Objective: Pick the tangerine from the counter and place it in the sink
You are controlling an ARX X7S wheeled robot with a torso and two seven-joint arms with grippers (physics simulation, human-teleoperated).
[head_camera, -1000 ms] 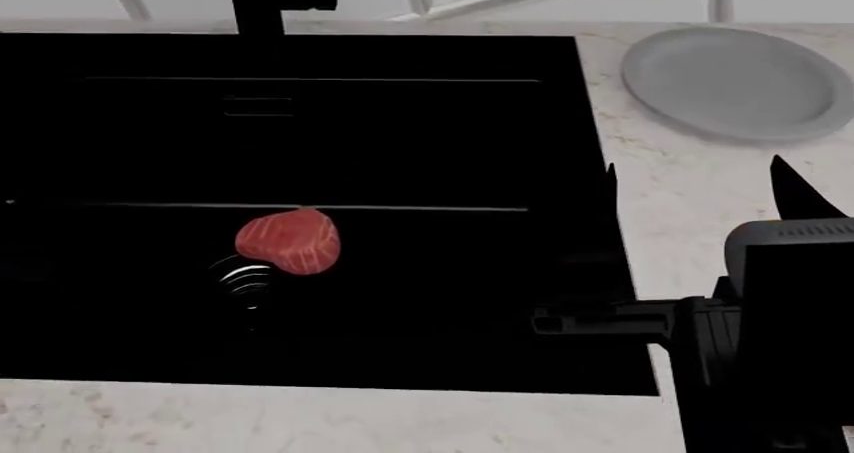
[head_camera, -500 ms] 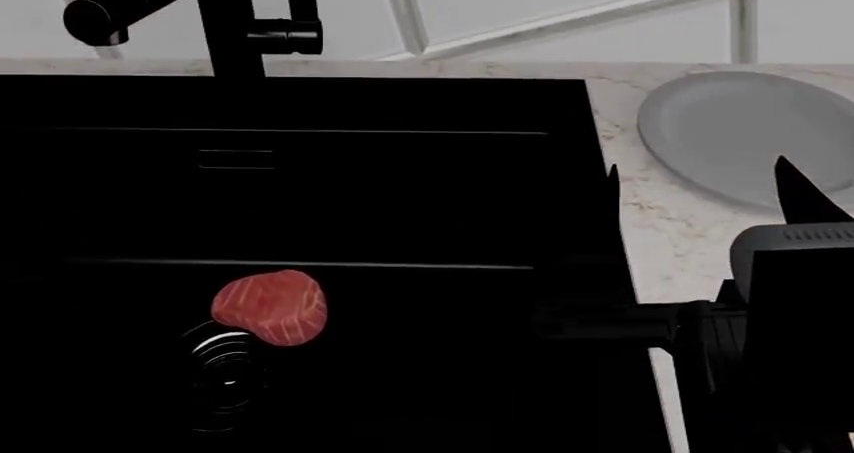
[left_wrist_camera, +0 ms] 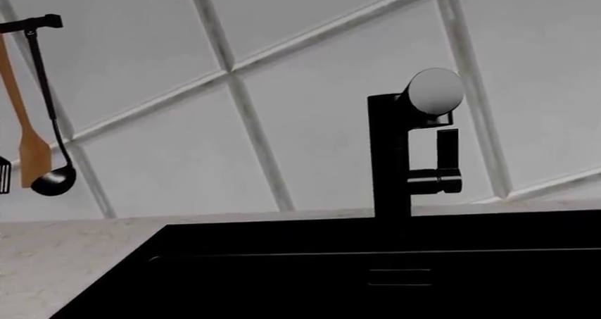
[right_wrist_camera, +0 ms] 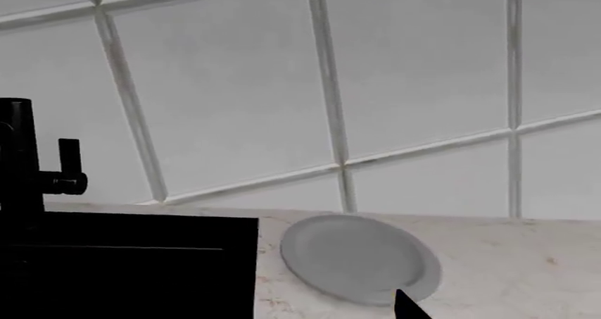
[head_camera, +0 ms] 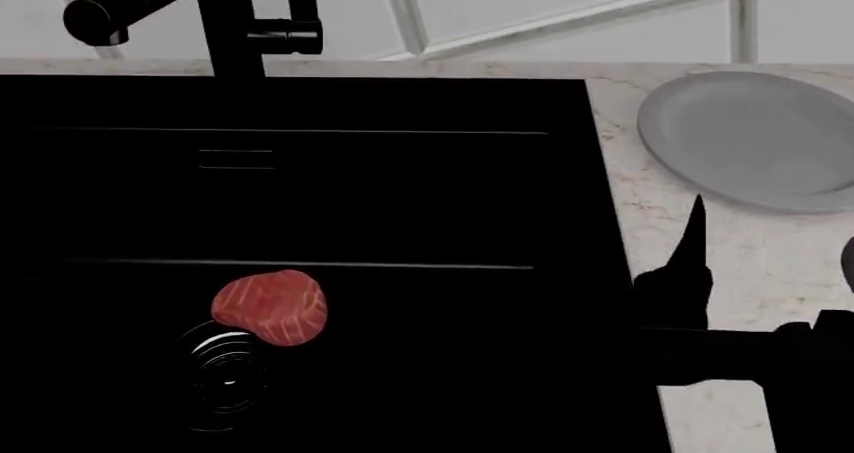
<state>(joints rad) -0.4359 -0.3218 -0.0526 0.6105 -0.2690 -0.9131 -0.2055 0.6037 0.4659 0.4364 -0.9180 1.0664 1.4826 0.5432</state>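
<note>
Nowhere in your three views does the tangerine show, so you cannot read where it lies, its long axis or which way it points.

From the left wrist you look across the sink [left_wrist_camera: 376, 277] at its far wall, with the black faucet [left_wrist_camera: 395, 157] upright behind it against the tiled wall. A strip of counter [left_wrist_camera: 66, 245] runs beside the basin. A wooden spatula [left_wrist_camera: 28, 143] and a black ladle [left_wrist_camera: 52, 178] hang from a rail at the frame's edge. No part of the left gripper appears, so you cannot tell how its jaws stand.

From the head you look down into the sink [head_camera: 400, 173]. A red meat piece [head_camera: 271, 307] lies on the basin floor, overlapping the edge of the ringed drain [head_camera: 224, 365]. The faucet [head_camera: 200, 18] stands at the back rim. To the right, a grey plate [head_camera: 754, 138] sits on the counter [head_camera: 667, 203], well apart from the meat. Your right gripper [head_camera: 687, 263] shows as one dark pointed finger over the counter just beside the sink's right edge; it holds nothing you can see, and with only that finger clear you cannot tell how far the jaws are apart.

From the right wrist you see the plate [right_wrist_camera: 362, 259] on the counter [right_wrist_camera: 526, 263], the sink's corner [right_wrist_camera: 122, 263] beside it, and the faucet [right_wrist_camera: 24, 167]. A single dark fingertip [right_wrist_camera: 409, 306] juts in at the frame's edge, near the plate.
</note>
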